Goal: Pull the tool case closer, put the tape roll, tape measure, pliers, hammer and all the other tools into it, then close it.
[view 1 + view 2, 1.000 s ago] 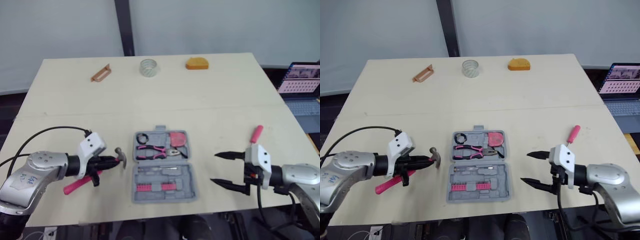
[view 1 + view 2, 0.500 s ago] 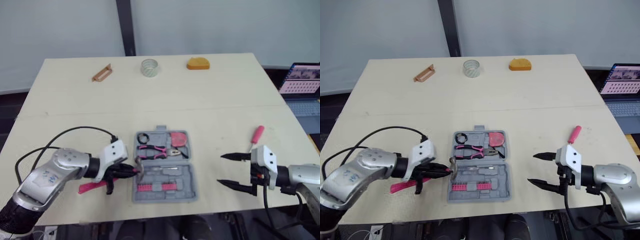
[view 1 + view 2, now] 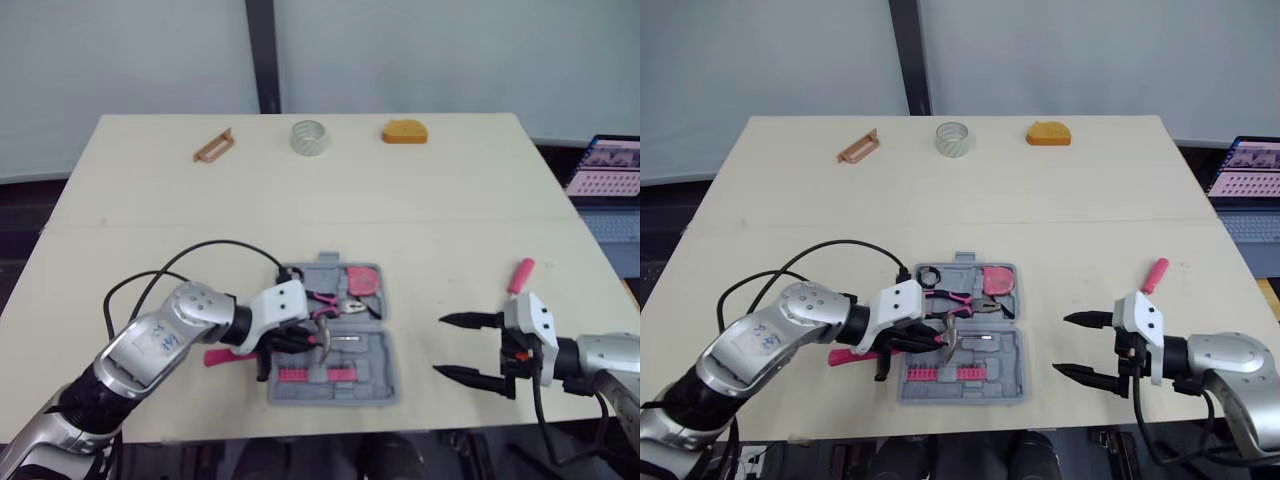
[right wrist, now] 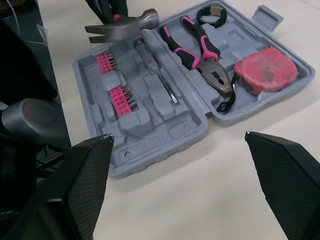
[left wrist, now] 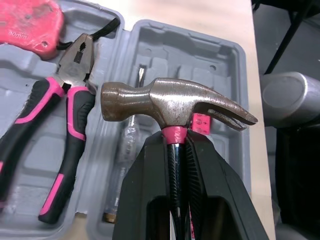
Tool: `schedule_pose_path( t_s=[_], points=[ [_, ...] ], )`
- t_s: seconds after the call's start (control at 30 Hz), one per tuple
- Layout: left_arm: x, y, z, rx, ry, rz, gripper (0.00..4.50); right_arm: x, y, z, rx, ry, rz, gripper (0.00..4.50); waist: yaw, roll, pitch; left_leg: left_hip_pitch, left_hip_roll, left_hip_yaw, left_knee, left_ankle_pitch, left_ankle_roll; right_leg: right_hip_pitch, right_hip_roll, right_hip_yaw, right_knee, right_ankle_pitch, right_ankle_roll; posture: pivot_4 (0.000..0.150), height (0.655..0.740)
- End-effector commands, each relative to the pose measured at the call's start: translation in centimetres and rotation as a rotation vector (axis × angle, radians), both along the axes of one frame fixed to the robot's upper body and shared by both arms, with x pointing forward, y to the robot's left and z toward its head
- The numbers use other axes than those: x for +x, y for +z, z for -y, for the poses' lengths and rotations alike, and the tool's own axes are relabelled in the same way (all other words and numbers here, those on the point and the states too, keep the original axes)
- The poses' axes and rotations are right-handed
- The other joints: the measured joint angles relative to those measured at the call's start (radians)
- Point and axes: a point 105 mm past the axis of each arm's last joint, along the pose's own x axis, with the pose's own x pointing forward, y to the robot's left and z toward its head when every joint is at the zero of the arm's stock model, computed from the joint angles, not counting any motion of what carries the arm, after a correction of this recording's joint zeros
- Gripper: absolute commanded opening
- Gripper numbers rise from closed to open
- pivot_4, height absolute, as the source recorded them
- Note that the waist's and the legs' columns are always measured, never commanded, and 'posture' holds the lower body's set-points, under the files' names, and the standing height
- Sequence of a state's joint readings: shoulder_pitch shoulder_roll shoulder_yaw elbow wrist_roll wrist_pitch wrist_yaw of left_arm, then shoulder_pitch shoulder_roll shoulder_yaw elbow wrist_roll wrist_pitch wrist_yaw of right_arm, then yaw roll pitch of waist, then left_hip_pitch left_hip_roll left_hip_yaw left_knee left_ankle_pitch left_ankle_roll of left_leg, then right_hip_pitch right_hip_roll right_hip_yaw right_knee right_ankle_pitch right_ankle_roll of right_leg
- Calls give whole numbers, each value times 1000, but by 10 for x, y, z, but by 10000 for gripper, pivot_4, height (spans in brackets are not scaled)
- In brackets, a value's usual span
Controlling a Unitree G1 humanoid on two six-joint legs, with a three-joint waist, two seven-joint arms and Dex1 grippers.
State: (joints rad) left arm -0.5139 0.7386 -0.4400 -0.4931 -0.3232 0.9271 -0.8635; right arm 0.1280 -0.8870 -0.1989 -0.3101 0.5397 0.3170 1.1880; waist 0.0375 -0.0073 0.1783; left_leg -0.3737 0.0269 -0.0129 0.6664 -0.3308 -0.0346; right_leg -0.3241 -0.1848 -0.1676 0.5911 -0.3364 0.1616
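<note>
You've got the tool case [image 3: 370,365] lying open on the surface [image 3: 450,210], lower centre of the frame. In its far half, pliers [image 3: 322,300] sit left and tape measure [image 3: 362,279] right. The hammer [image 3: 325,338] head is over the near half, handle running left to the left gripper [image 3: 300,340]. Right gripper [image 3: 440,345] is lower right, beside the case, with the screwdriver [image 3: 520,275] just behind it. Along the top edge, tape roll [image 3: 310,137] is centre, small bracket [image 3: 213,146] left, small block [image 3: 404,131] right.

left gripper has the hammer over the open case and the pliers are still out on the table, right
No: the pliers already lie inside the tool case, as the left wrist view shows. The left gripper does hold the hammer over it.
</note>
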Motion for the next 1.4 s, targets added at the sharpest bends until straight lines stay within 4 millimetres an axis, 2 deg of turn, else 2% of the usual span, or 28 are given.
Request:
schedule_pose_path(
  t_s=[0.03,0.5,0.93,1.4],
  points=[
    [0,8,20,0,-55,41,185,-1,8,-2,7,19,30,45000,7,0,0,0,0,1,0,0,0,0,0,1,0,0,0,1500,7400],
    [0,2,64,110,-113,39,185,-5,4,-2,3,24,27,45000,15,0,0,2,0,6,-1,0,0,-2,1,7,1,0,0,1500,7400],
    [3,-16,88,206,-90,63,185,-12,1,4,-17,3,31,45000,17,0,0,2,0,7,0,0,0,-2,1,8,1,0,0,1500,7400],
    [1,-21,108,228,-124,76,185,-17,1,13,-42,-13,38,45000,17,0,0,2,0,7,0,0,0,-2,1,8,1,0,0,1500,7400]
  ],
)
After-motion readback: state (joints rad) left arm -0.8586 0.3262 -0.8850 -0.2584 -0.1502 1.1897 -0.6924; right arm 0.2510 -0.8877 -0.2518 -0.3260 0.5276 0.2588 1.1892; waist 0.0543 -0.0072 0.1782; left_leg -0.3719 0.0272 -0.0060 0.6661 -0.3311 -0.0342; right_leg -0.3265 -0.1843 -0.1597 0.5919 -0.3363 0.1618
